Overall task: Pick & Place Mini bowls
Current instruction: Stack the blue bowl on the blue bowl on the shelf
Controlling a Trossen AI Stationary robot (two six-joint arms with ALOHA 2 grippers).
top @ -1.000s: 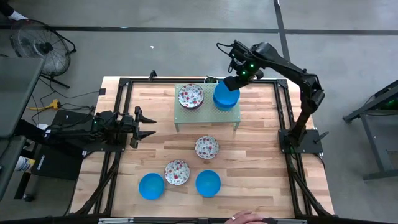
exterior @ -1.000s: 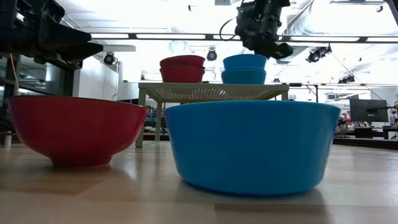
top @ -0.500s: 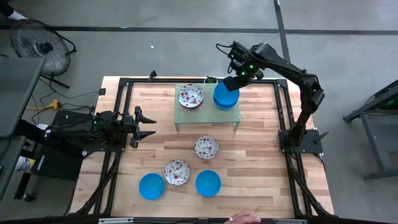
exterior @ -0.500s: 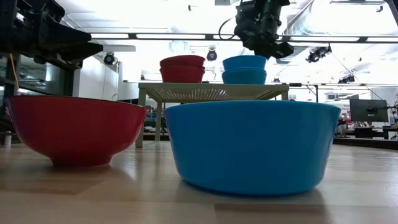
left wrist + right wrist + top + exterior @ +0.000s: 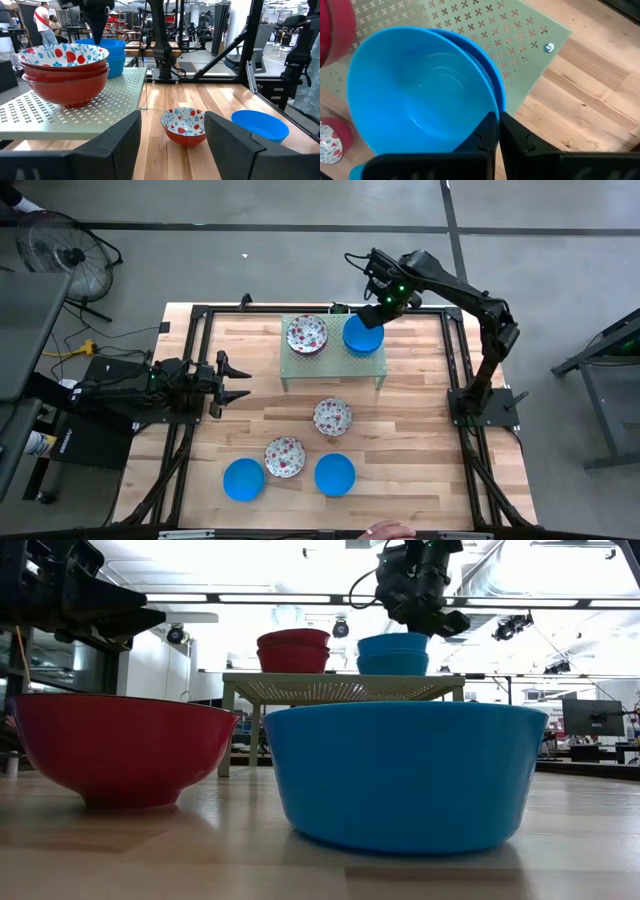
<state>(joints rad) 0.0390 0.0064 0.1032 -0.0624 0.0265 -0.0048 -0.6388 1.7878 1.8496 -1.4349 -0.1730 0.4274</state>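
A green perforated stand (image 5: 331, 358) holds a stack of floral bowls (image 5: 306, 334) and a stack of blue bowls (image 5: 360, 338). My right gripper (image 5: 378, 308) is over the blue stack's far right side, shut on the top blue bowl (image 5: 420, 95). Two floral bowls (image 5: 332, 416) (image 5: 284, 456) and two blue bowls (image 5: 243, 479) (image 5: 334, 474) rest on the table nearer me. My left gripper (image 5: 238, 380) is open and empty at the table's left, level with the stand; its wrist view shows the floral stack (image 5: 62, 62). My right gripper pinches the top blue bowl's rim (image 5: 492, 107) on its far right side, one finger inside the bowl and one outside. The fingers come from above, pointing down. The bowl sits in the lower blue bowl (image 5: 495, 85), shifted a little off it.
The arms' black frame rails run along the table's left and right edges. A person's hand (image 5: 385, 530) shows at the near edge. In the low view a floral bowl's red outside (image 5: 120, 760) and a blue bowl (image 5: 405, 775) stand close to the camera.
My right gripper has brought the top blue bowl a little down onto the blue stack, still holding its rim.
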